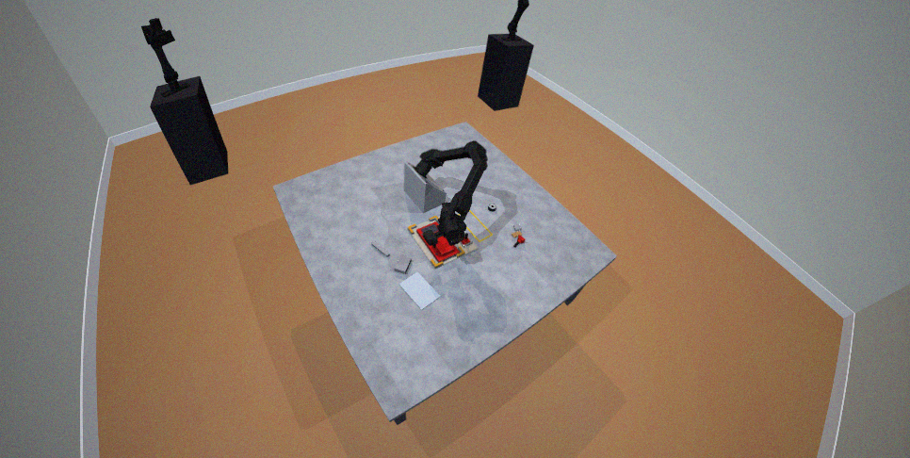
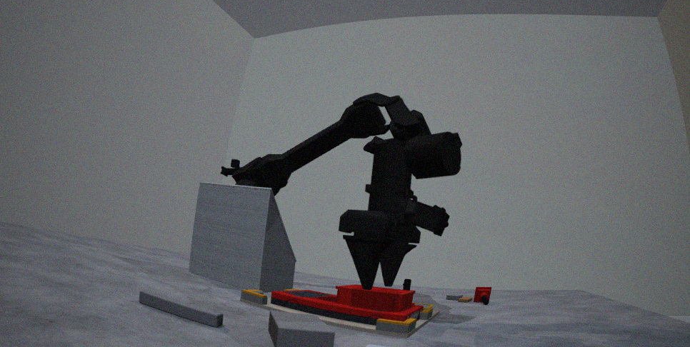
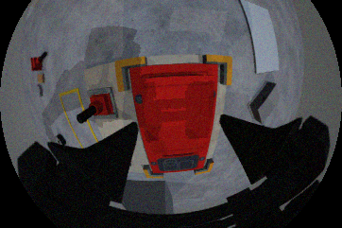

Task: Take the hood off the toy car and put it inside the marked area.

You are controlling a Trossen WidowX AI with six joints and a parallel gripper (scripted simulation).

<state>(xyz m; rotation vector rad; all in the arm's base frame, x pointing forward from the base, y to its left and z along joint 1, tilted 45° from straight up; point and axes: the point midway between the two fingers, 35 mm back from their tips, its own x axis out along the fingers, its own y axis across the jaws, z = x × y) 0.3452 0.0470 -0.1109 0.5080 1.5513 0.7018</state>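
Claw point(image 2: 378, 283) wide open, empty, tips just above red toy car point(image 2: 347, 303) on worktop point(image 1: 356, 212). Hood point(image 3: 176, 114) on car, between spread fingers in wrist view. Yellow-outlined marked area point(image 1: 481, 230) beside car. Nothing done yet: grasp, lift, place, release all left.

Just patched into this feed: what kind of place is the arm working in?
Likely a bare robot test room: a grey table on an orange floor, two black pedestals carrying camera arms, plain walls. The open gripper hangs just above the toy car.
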